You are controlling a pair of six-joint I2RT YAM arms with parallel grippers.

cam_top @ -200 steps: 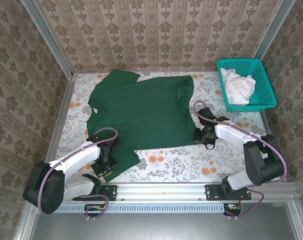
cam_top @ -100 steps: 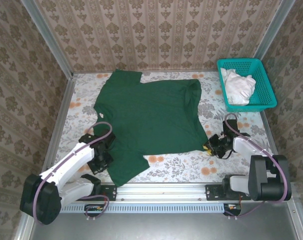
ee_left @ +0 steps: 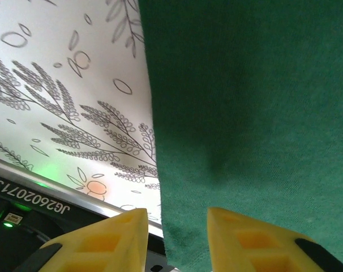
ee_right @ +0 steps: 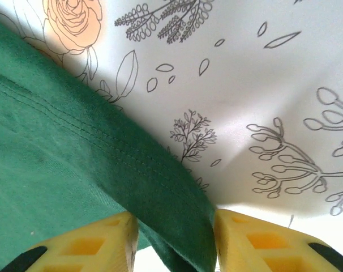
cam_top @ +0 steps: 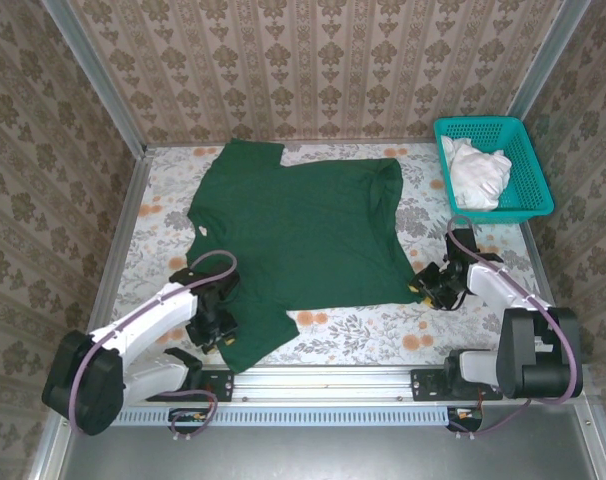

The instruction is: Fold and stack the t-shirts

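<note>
Green cotton covers most of the table (cam_top: 368,335): one dark t-shirt (cam_top: 298,225) lies spread out flat on the flowered cloth. Its collar is toward the left, where a small white neck label (cam_top: 194,229) shows, and its hem is toward the right. One sleeve reaches the far edge of the table and the other comes down to the near-left.

The left gripper (cam_top: 213,328) sits low at that near-left part of the shirt, close to the metal rail (cam_top: 323,380) at the near edge. In the left wrist view its yellow fingers stand spread. The shirt's edge runs down into the gap between them, with bare floral cloth to one side and green fabric to the other.

The right gripper (cam_top: 426,288) is at the near-right corner of the shirt, down on the table. In the right wrist view it is spread too, and the stitched hem corner lies bunched in the gap, touching one finger.

At the far-right corner a teal mesh basket (cam_top: 531,195) holds a crumpled white cloth (cam_top: 475,172), well apart from the shirt.
</note>
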